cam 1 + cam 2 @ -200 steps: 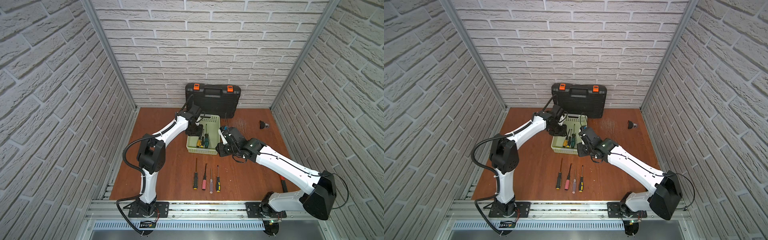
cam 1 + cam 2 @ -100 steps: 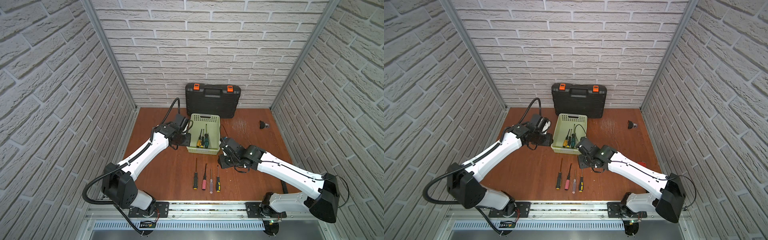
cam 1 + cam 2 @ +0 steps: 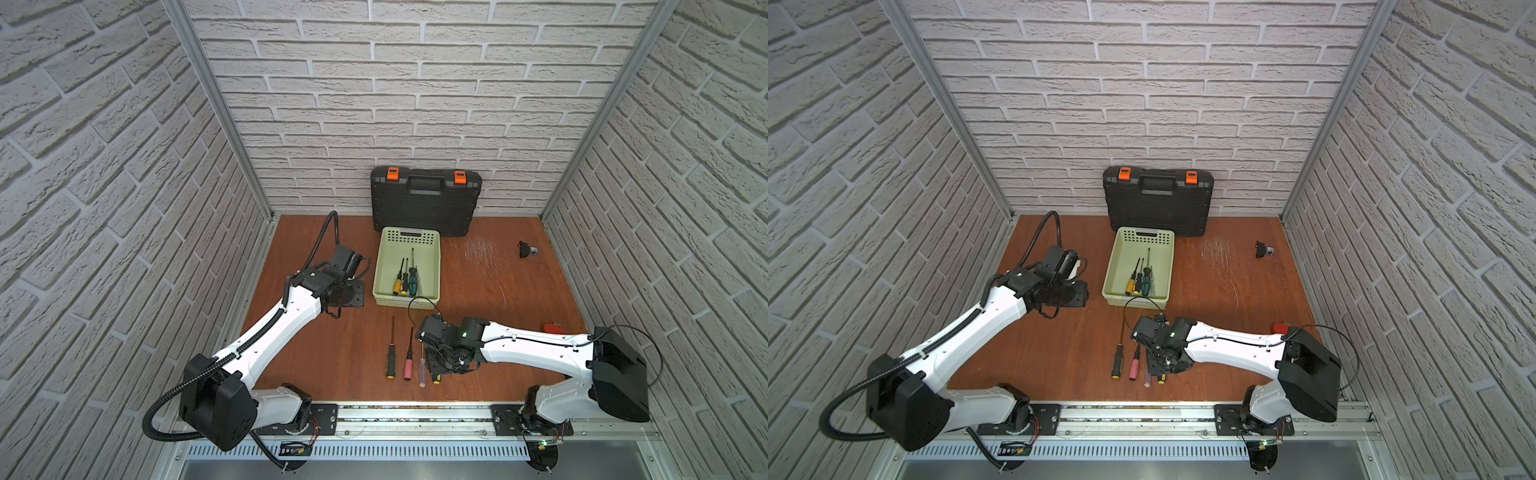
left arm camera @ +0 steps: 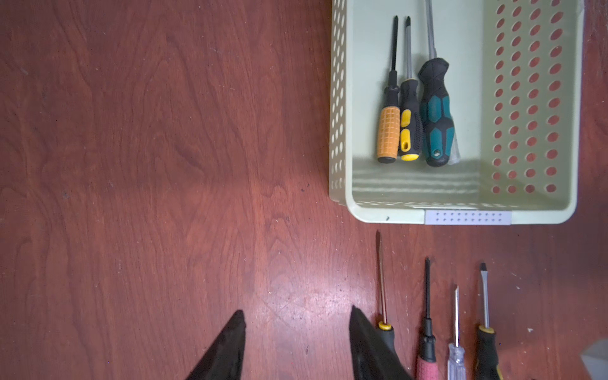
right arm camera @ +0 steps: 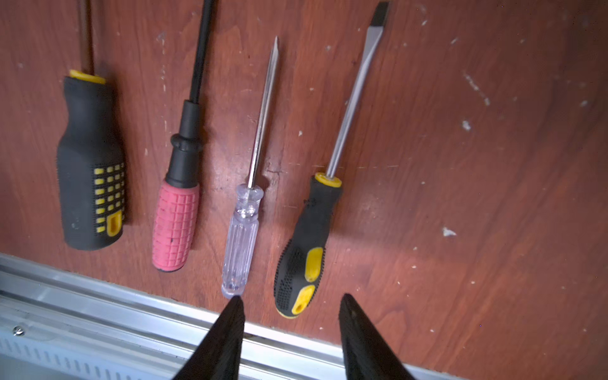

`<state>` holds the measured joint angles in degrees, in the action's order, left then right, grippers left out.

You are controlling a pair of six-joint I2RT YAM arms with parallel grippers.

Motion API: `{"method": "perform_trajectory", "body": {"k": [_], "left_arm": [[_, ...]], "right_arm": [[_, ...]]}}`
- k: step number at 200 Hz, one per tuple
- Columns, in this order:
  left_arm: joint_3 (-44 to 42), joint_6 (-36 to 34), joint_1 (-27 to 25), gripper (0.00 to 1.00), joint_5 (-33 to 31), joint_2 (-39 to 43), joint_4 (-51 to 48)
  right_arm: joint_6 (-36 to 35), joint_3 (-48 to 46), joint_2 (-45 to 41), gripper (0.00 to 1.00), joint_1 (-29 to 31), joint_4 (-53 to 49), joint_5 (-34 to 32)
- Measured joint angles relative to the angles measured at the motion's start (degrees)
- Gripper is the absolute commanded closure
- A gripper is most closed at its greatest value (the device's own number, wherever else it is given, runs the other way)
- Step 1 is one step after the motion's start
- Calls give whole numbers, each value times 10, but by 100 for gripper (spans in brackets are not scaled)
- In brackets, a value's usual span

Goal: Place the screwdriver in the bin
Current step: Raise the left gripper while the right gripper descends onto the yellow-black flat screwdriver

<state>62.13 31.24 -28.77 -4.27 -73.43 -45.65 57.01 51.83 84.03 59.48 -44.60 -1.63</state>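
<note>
Left claw (image 4: pixel 296 312): spread, nothing pinched, held above bare bench (image 4: pixel 148 164), left of the bin (image 3: pixel 409 234) in both top views.
Right claw (image 5: pixel 291 297): spread, empty, held near the handle end of the flat-blade screwdriver (image 5: pixel 304 253).
Flat-blade screwdriver: laid on the bench, lower centre of both top views, just beside the clear-handled screwdriver (image 5: pixel 241 243).
Bin: at frame centre; four screwdrivers (image 4: pixel 414 112) are contained.

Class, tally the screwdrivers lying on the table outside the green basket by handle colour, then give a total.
Black and yellow screwdrivers: 2
Pink screwdriver: 1
Clear screwdriver: 1
Total: 4
</note>
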Motion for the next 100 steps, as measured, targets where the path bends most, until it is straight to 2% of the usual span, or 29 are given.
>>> {"method": "perform_trajectory", "body": {"k": [100], "left_arm": [[-18, 1, 10, 48, -9, 17, 2]], "right_arm": [[22, -21, 54, 53, 0, 36, -10]]}}
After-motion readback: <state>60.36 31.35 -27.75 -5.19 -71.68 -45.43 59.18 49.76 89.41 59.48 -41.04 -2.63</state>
